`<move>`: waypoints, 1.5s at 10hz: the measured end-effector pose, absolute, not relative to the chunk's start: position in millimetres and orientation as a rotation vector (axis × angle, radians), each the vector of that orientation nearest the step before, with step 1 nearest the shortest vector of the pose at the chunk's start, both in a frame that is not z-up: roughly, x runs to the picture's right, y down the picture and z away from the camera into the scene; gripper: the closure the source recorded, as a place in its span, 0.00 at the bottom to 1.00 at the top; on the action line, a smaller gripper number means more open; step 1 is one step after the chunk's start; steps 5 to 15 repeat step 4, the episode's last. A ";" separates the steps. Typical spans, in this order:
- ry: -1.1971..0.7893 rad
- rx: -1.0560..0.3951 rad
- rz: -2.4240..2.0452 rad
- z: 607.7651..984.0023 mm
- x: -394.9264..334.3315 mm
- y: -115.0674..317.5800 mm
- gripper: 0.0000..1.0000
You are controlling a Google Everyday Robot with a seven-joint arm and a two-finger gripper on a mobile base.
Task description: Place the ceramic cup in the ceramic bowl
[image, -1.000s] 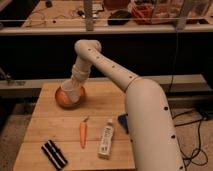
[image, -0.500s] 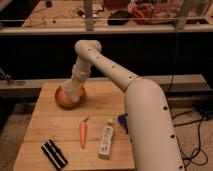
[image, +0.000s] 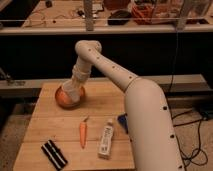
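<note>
The orange-terracotta ceramic bowl [image: 68, 98] sits at the back left of the wooden table [image: 55, 130]. My white arm reaches over from the right and ends right above the bowl. The gripper [image: 71, 89] is above the bowl's opening. The white shape at the wrist [image: 78, 76] may be the ceramic cup or part of the arm; I cannot tell which, so the cup is not clearly visible.
An orange carrot [image: 83, 132] lies in the table's middle front. A flat white printed tube [image: 106, 139] lies to its right. A black ribbed object [image: 53, 153] lies at the front left. A dark blue item [image: 122, 121] peeks out beside my arm.
</note>
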State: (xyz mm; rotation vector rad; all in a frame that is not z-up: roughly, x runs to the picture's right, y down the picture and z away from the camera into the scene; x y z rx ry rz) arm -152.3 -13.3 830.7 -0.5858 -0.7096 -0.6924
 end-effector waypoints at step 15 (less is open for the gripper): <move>-0.710 -0.586 -0.700 832.2 -151.4 -12.4 0.36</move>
